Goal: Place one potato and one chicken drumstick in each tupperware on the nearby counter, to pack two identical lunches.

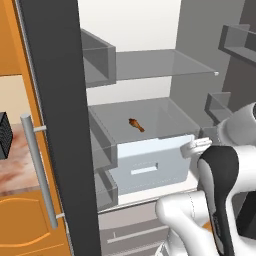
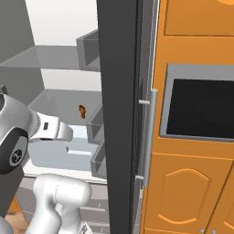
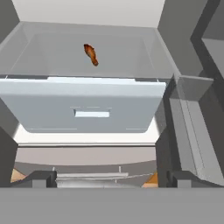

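Note:
One chicken drumstick (image 1: 136, 125) (image 2: 82, 111) (image 3: 91, 54), small and reddish-brown, lies alone on a grey fridge shelf (image 1: 165, 117) just above a pale drawer (image 1: 150, 167) (image 3: 92, 109). My gripper (image 3: 109, 180) is open and holds nothing. It hangs in front of the drawer, a good way short of the drumstick and lower than it. My white hand (image 1: 196, 146) (image 2: 58, 130) reaches into the open fridge. A strip of the marbled counter (image 1: 15, 167) is visible at the far left. The potato and the tupperware are out of view.
The dark edge of the open fridge door (image 1: 55, 125) (image 2: 119, 114) with its grey bar handle (image 1: 37, 170) stands between the fridge and the counter. Door bins (image 1: 100, 60) line the left side. A black mesh basket sits on the counter. An oven (image 2: 201, 107) is set in orange cabinets on the right.

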